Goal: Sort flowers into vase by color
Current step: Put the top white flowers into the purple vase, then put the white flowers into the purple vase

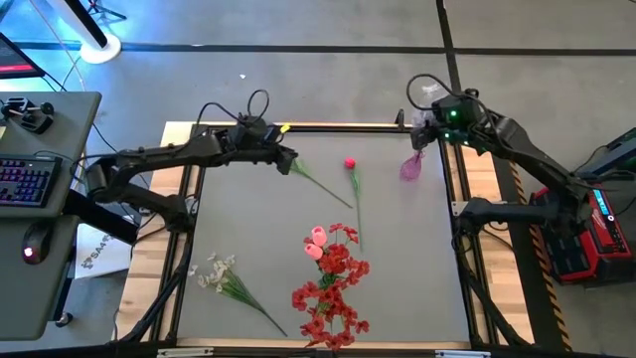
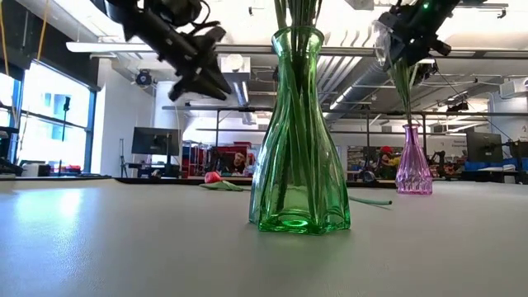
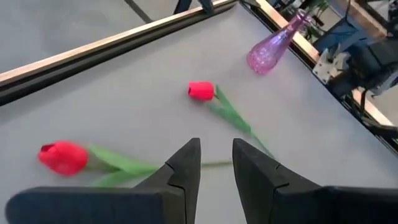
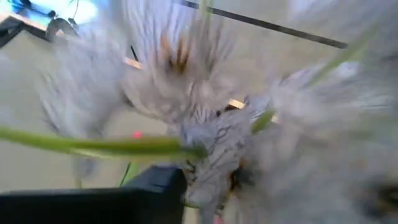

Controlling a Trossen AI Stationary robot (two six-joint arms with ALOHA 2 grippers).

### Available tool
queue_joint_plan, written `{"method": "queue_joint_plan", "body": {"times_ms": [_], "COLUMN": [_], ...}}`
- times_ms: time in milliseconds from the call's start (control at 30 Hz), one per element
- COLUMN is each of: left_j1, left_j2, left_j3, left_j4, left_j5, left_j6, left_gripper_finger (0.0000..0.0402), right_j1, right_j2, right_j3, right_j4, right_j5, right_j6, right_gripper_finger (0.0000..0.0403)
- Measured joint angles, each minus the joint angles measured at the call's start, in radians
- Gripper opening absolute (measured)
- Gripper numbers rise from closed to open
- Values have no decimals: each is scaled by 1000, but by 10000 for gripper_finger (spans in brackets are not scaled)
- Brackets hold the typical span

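1. Nearest the low camera stood the green vase [image 2: 298,136], upright on the table [image 1: 397,259], green stems rising out of its neck. From above, red blossom clusters [image 1: 333,288] and a pink bud [image 1: 316,243] showed in the near middle of the table; whether these belonged to that vase could not be told.
2. A white spray [image 1: 221,275] lay flat on the near left of the table, well apart from both grippers.
3. Farther back lay two red buds on green stems: one [image 3: 200,91] out toward the table's middle, the other [image 3: 63,156] just below and ahead of the left gripper.
4. The left gripper [image 3: 216,163] hovered above the far left part of the table, fingers narrowly parted with nothing between them; the stem of the nearer bud passed beneath its fingertips without touching them.
5. At the far right stood the pink vase [image 2: 413,165], upright beside the table's edge, a green stem in its neck.
6. The right gripper [image 1: 429,124] hung directly over the pink vase with a white flower [image 4: 186,81] pressed close against its wrist camera. Whether its fingers gripped the stem or had parted could not be told.
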Motion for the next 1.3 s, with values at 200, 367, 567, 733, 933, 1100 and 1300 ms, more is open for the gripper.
{"method": "queue_joint_plan", "body": {"times_ms": [200, 367, 567, 733, 933, 1100, 1300], "left_j1": [-70, -182, -413, -626, -872, -1021, -1135], "left_j2": [-84, -134, -153, -125, -45, 41, 153], "left_j3": [0, 0, 0, 1, 1, 1, 2], "left_j4": [-139, -318, -497, -607, -589, -465, -350], "left_j5": [-102, -217, -375, -404, -387, -262, -33], "left_j6": [-102, -405, -812, -1180, -1551, -1691, -1703], "left_gripper_finger": [79, 78, 78, 78, 78, 78, 78], "right_j1": [0, 0, 0, 0, 0, 1, 1], "right_j2": [-5, -14, -15, -14, 4, 6, 6], "right_j3": [96, 234, 346, 358, 357, 357, 357], "right_j4": [-69, -73, -73, -87, -159, -193, -229], "right_j5": [28, 85, 86, 58, 34, 2, -10], "right_j6": [69, 66, 35, 11, 9, -16, -44], "right_gripper_finger": [296, 332, 320, 310, 309, 309, 309]}}
